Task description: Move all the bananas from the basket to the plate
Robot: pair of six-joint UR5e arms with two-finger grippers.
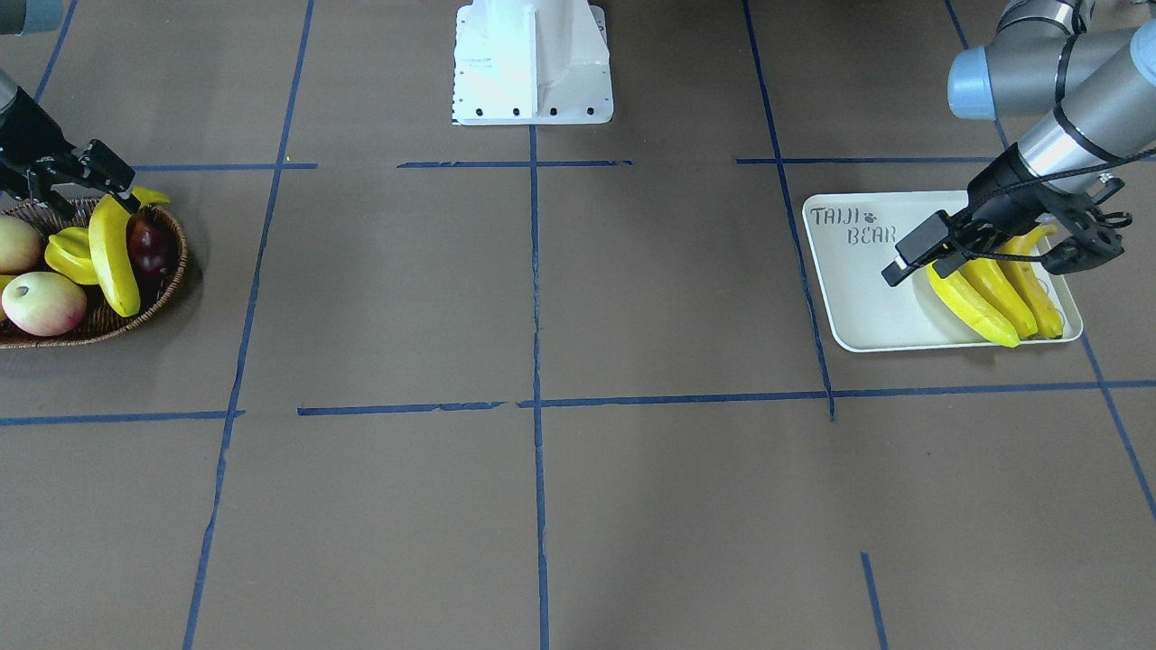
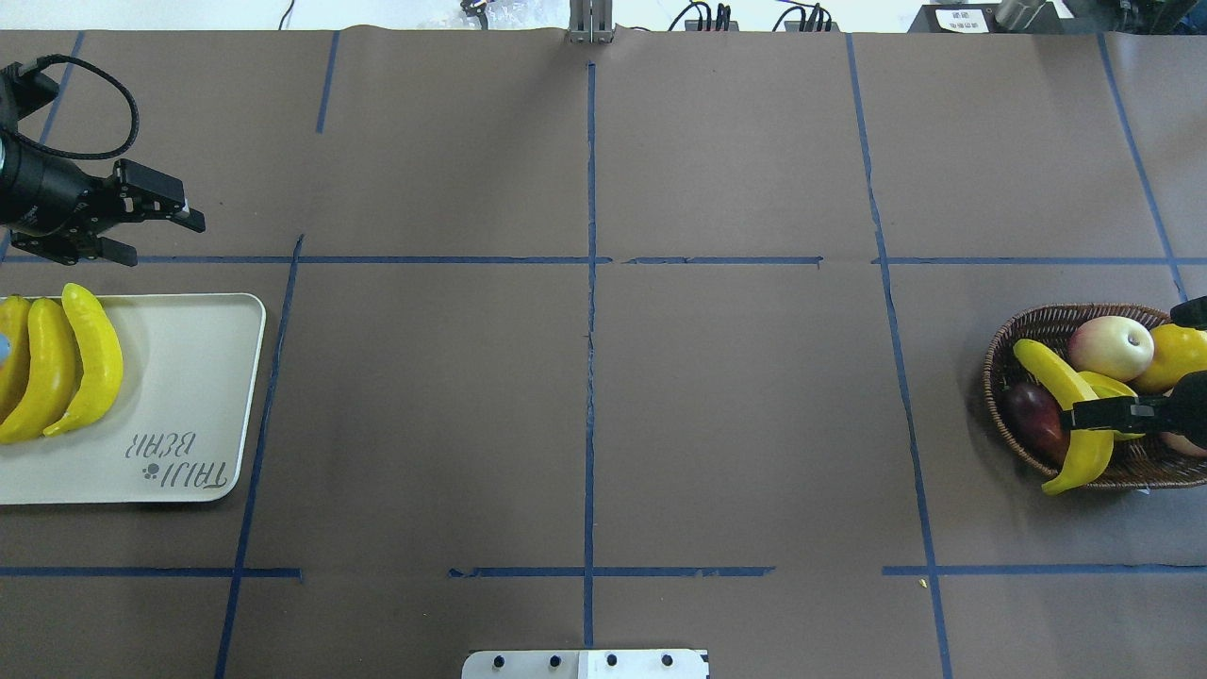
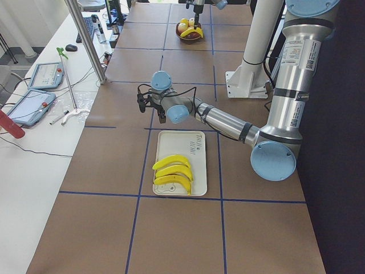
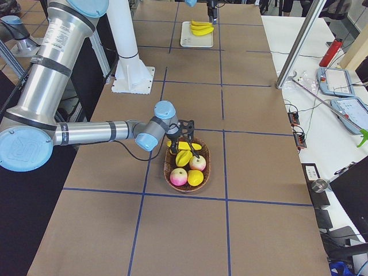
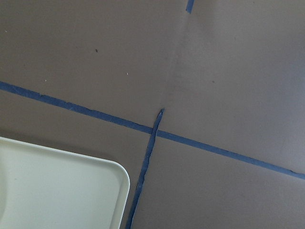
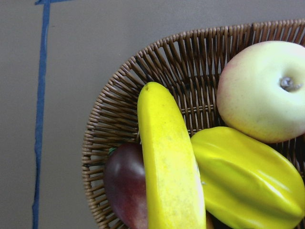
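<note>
Counting three bananas (image 2: 47,377) on plate (image 2: 189,377) | one banana (image 2: 1053,374) left in basket (image 2: 992,377) | my right fingers (image 2: 1099,414) spread over it | left fingers (image 2: 184,219) released, empty

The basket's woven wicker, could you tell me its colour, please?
Brown; the basket shows best in the right wrist view.

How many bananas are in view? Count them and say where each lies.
4. Three lie side by side on the plate: the first banana, the middle banana and the third banana. The fourth banana lies in the basket among other fruit, which may hide more.
</note>
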